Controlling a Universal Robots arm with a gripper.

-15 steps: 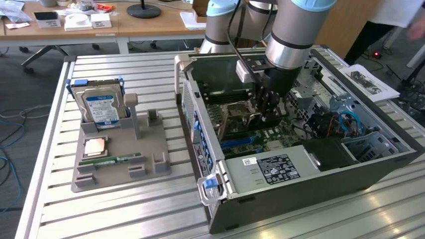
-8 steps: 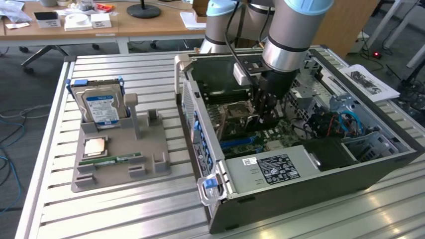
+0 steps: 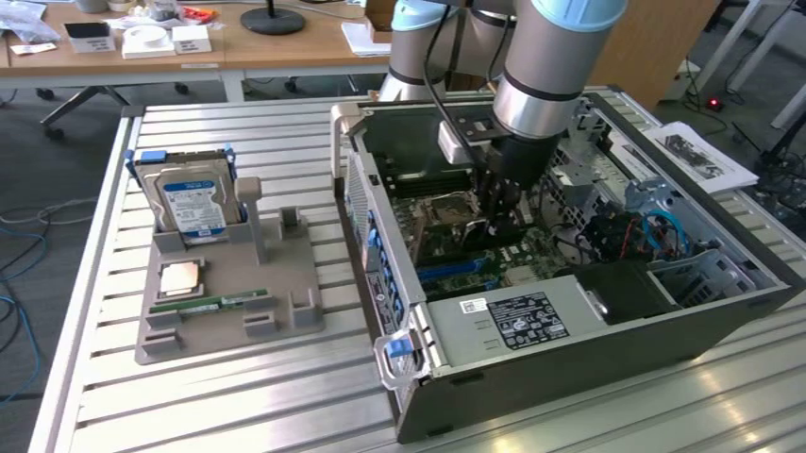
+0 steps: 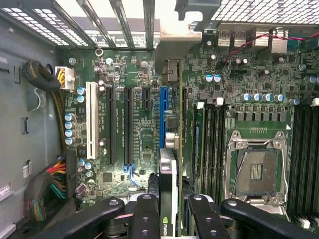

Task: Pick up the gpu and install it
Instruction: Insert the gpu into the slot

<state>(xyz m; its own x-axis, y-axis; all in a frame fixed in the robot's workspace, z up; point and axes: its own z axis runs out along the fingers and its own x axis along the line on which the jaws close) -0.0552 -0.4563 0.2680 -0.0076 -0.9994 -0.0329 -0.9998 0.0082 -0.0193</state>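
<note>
Wrist view shows us the gripper (image 4: 169, 211) pinching the graphics card (image 4: 168, 174) on edge inside the computer case (image 3: 629, 363), near the blue slot (image 4: 163, 117); we judge any slight misalignment could jam or bend it.

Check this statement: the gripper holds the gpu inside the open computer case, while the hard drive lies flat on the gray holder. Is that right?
Not quite. The exterior view shows the hard drive standing upright in the gray holder, not flat. The gripper does hold the gpu inside the open computer case.
</note>
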